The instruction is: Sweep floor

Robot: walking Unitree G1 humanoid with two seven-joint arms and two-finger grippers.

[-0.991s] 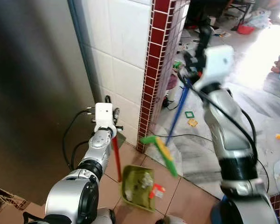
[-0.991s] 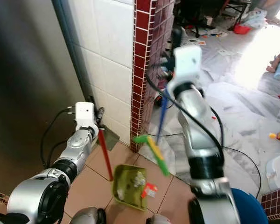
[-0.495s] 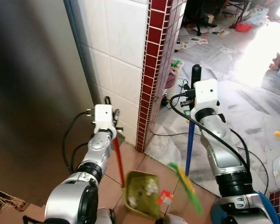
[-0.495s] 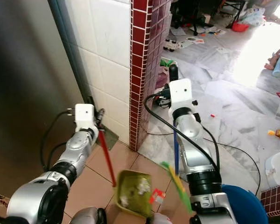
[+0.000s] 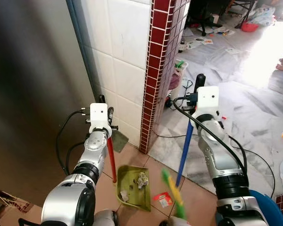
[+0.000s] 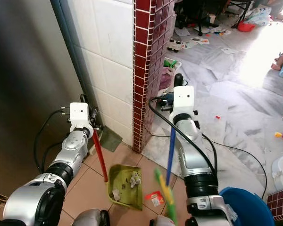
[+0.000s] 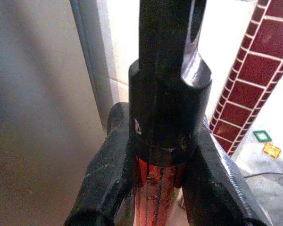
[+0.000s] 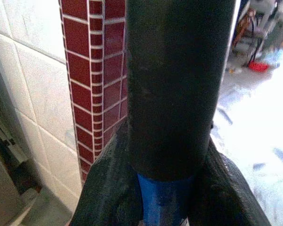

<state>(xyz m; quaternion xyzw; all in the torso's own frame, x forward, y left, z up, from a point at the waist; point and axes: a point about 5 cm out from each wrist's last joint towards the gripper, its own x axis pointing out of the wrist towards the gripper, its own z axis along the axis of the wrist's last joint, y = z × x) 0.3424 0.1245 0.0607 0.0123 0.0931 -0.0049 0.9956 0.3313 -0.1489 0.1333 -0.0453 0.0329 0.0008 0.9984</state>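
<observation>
My left gripper [image 5: 107,128] is shut on the red handle [image 5: 112,157] of a green dustpan [image 5: 134,188]. The pan rests on the tan floor tiles with crumpled paper scraps [image 5: 142,178] inside. In the left wrist view its fingers [image 7: 108,169] clamp the handle's black cap above the red shaft [image 7: 155,193]. My right gripper [image 5: 194,101] is shut on the black grip of a blue-handled broom [image 5: 184,153], seen close in the right wrist view [image 8: 165,197]. The blurred green and yellow broom head [image 5: 172,193] is just right of the pan. A red and white scrap [image 5: 163,199] lies between them.
A red-tiled pillar [image 5: 158,70] and white tiled wall stand straight ahead, with a steel panel [image 5: 33,94] on the left. A blue bucket [image 6: 243,207] sits at my lower right. Cables [image 5: 254,157] and scattered toys lie on the marble floor beyond.
The right arm came down from high and swung the broom head from near the pillar out to the right of the dustpan. The dustpan has shifted slightly left on the tiles.
</observation>
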